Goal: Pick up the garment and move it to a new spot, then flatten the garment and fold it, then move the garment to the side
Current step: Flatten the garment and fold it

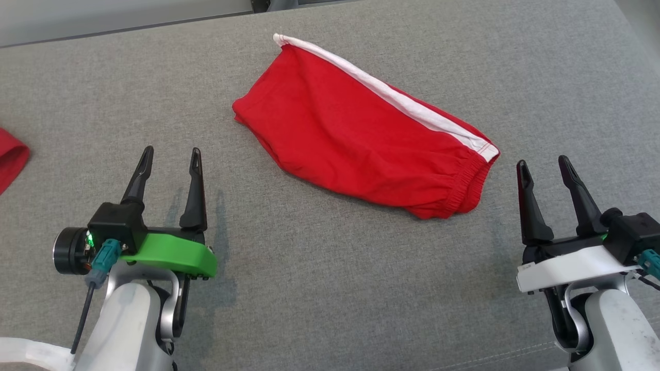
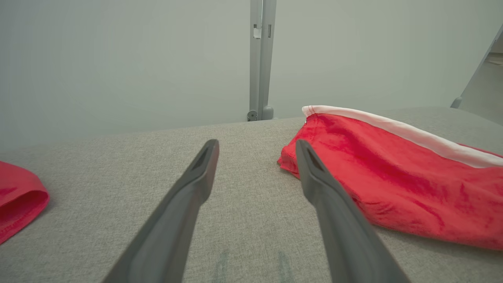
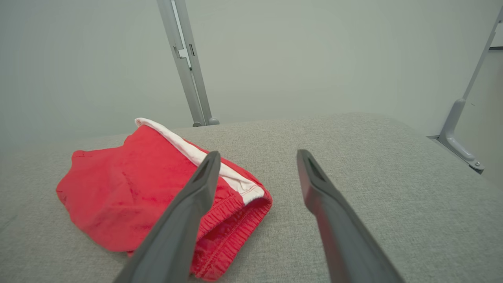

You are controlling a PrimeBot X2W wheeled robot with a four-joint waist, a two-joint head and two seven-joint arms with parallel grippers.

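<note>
Head view puts the red garment [image 1: 361, 129] centred on the worktop [image 1: 319, 299], seemingly already folded. Left end effector [image 1: 171, 151] and right end effector [image 1: 544, 161] sit clear of it, fingers spread, empty. Moving it aside likely remains.

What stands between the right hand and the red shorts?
Nothing visible does. Between the right hand and the waistband end of the red shorts lies bare grey surface. The left hand has the same free path to the shorts' other end; a second red cloth lies far to its left, aside.
</note>
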